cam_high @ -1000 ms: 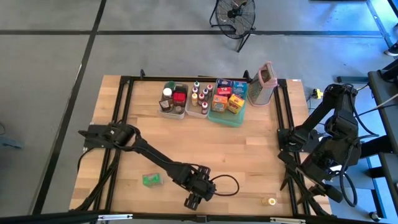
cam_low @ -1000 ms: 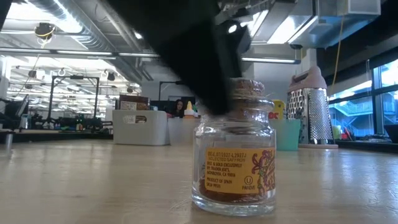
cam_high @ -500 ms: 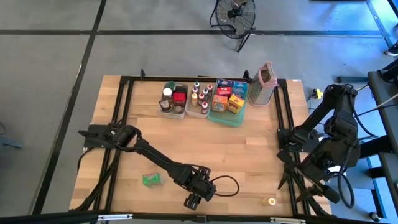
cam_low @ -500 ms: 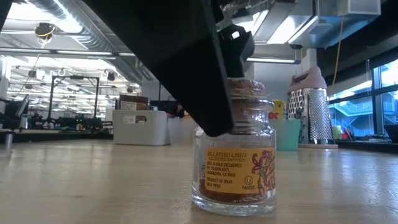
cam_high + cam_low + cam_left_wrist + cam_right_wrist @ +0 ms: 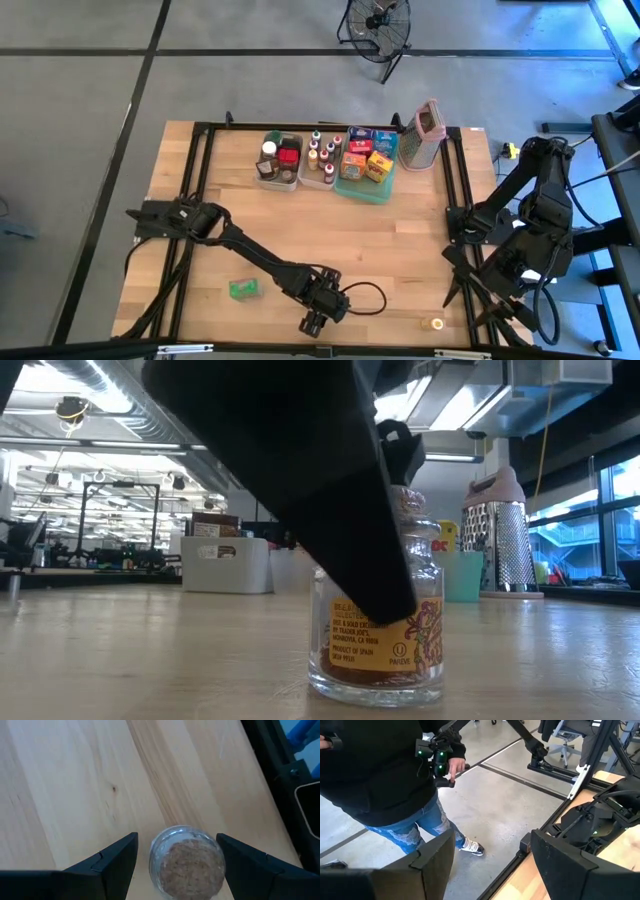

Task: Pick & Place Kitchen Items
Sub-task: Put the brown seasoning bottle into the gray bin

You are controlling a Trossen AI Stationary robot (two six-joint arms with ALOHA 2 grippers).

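Left hand (image 5: 175,865) lowered around a cork-topped jar (image 5: 187,862).
Its fingers stand apart, either side of the jar on the worktop (image 5: 75,785).

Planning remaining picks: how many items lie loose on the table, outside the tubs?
3: a green box at front left; a corked jar between the open left gripper's fingers, front centre; a small yellowish item at front right. Others may be hidden.

The left arm reaches across the wooden table (image 5: 400,250) to about 6 o'clock, its left gripper (image 5: 312,324) near the front edge. A green box (image 5: 242,290) lies at 7 o'clock. At 12 o'clock sit tubs (image 5: 280,170) of groceries beside a grater (image 5: 425,135). The right arm waits at 3 o'clock.
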